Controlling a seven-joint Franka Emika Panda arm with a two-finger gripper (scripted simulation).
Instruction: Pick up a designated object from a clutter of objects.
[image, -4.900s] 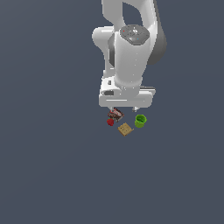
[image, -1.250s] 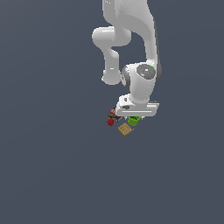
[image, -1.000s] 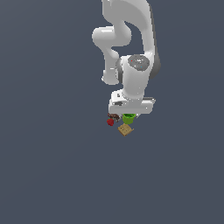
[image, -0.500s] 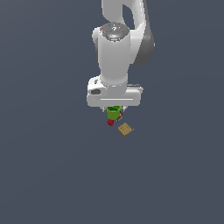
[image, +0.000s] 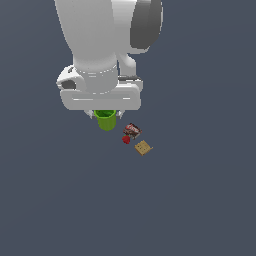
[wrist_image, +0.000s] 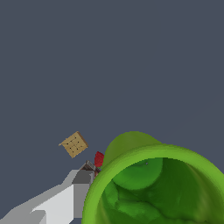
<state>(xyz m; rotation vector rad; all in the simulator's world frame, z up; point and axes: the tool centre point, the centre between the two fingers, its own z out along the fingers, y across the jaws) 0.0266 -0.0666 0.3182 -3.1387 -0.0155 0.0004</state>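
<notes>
The bright-green cup hangs just under the white hand, well above the floor, with my gripper shut on it. In the wrist view the green cup fills the near corner, its open rim facing the camera, and one grey finger lies against its side. The rest of the clutter lies below and to the exterior view's right: a dark red-brown packet, a small red ball and a tan square tile. The tan tile and red ball also show in the wrist view.
The white arm fills the upper middle of the exterior view. Around the small items there is only the flat dark grey-blue floor.
The cup has left the clutter and risen with the hand, moving to the exterior view's left. The packet, ball and tile stay on the floor.
</notes>
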